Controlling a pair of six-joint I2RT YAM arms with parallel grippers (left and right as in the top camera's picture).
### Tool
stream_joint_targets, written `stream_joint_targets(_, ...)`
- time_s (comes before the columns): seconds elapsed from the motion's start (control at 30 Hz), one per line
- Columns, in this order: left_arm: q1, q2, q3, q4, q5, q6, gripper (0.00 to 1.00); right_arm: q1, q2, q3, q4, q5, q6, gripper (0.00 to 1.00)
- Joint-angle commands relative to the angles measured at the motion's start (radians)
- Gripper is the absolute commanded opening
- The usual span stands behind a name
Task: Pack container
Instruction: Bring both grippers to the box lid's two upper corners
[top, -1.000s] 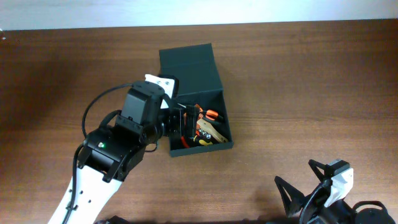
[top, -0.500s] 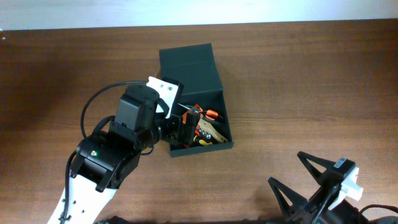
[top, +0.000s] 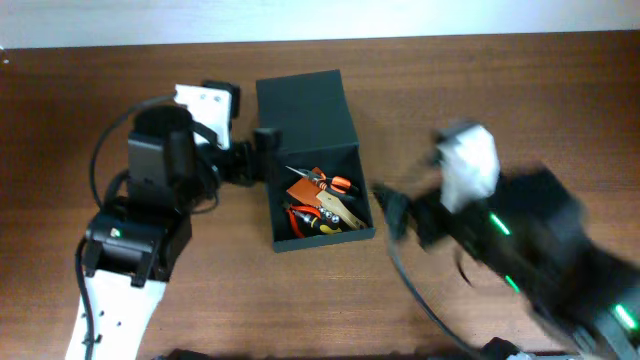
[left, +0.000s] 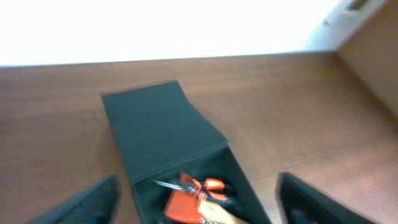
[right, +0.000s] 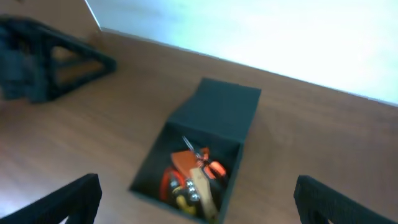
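Two grippers flank the container (top: 305, 110), a dark green box on the wooden table (top: 520, 90). Its flap lid lies open on the far side and its body opens upward on the near side. Inside the container is a jumble of hand tools (top: 320, 205) — orange handles, a bit of yellow, a pale tan piece — covering most of the floor. The left gripper (top: 255, 158) is high above the table, seen from above at the container's left side, about level with the hinge line. Its dark fingers are well above the cardboard, not touching it. Its jaws stand wide apart and hold nothing. In the left wrist view one finger sits at each lower corner, with the container (left: 158, 124) and the hand tools (left: 189, 196) showing in the gap beyond them. The right gripper (top: 395, 212) is high above the table, seen from above to the right of the container, and is heavily blurred in the overhead view. Its jaws are spread wide as well, empty — the right wrist view shows a finger at each lower corner and the container (right: 227, 112) past them, open end nearer the camera, with the hand tools (right: 193, 171) plain to see. In that same view the left gripper (right: 43, 62) appears as a dark shape off the container's far-left side, apart from the box.
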Motion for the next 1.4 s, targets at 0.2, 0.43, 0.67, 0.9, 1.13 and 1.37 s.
stream_joint_targets(0.2, 0.148, 0.13, 0.019, 0.021, 0.039, 0.013, 0.02, -0.205, 0.462, 0.27, -0.067, -0.032, -0.105, 0.16)
stream_joint_targets(0.43, 0.217, 0.296, 0.019, -0.029, 0.017, -0.131, 0.02, -0.43, 0.677, 0.27, -0.075, -0.33, -0.055, 0.04)
stream_joint_targets(0.67, 0.27, 0.502, 0.019, -0.029, 0.147, -0.304, 0.02, -0.592, 0.837, 0.27, -0.075, -0.54, -0.013, 0.04)
stream_joint_targets(0.9, 0.271, 0.682, 0.019, 0.032, 0.254, -0.386, 0.02, -0.632, 0.975, 0.27, -0.07, -0.652, 0.009, 0.04)
stream_joint_targets(1.13, 0.271, 0.802, 0.019, 0.133, 0.348, -0.465, 0.02, -0.618, 1.065, 0.27, -0.023, -0.693, 0.06, 0.04)
stream_joint_targets(1.37, 0.262, 0.878, 0.019, 0.224, 0.406, -0.539, 0.02, -0.594, 1.111, 0.27, 0.052, -0.739, 0.127, 0.04)
